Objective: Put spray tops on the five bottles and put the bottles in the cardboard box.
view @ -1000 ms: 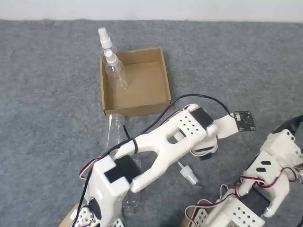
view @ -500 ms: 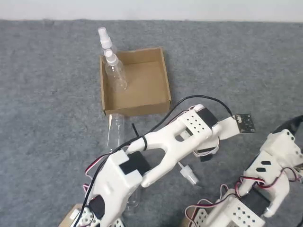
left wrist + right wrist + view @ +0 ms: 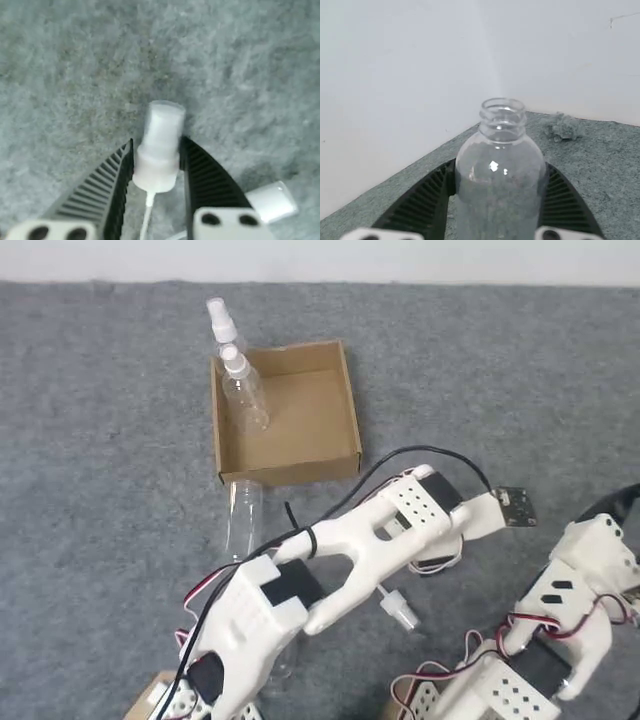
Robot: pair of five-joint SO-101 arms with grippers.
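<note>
While the left arm (image 3: 360,540) stretched from the near-left edge toward the middle of the grey carpet (image 3: 120,440), the high view showed the cardboard box (image 3: 290,420) lying open beyond it. One capped bottle (image 3: 245,395) leaned against the box's left wall from inside. A second capped bottle (image 3: 222,325) stood at the far left corner; whether it was inside or just behind could not be told. An uncapped bottle (image 3: 243,520) lay on the carpet just in front of the box, partly under the arm. A loose spray top (image 3: 400,610) lay on the carpet near the arm's wrist. The right arm (image 3: 575,595) sat folded at the near-right edge.

From the left wrist, the left gripper (image 3: 156,144) was closing on a spray top (image 3: 160,130). Both ribbed jaws flanked its collar, its thin tube (image 3: 148,210) ran back between them, and the carpet lay beneath.

From the right wrist, the right gripper (image 3: 499,170) grasped an open-necked bottle (image 3: 500,150) by its body. The bottle's neck pointed up in front of a pale wall (image 3: 410,75).
</note>
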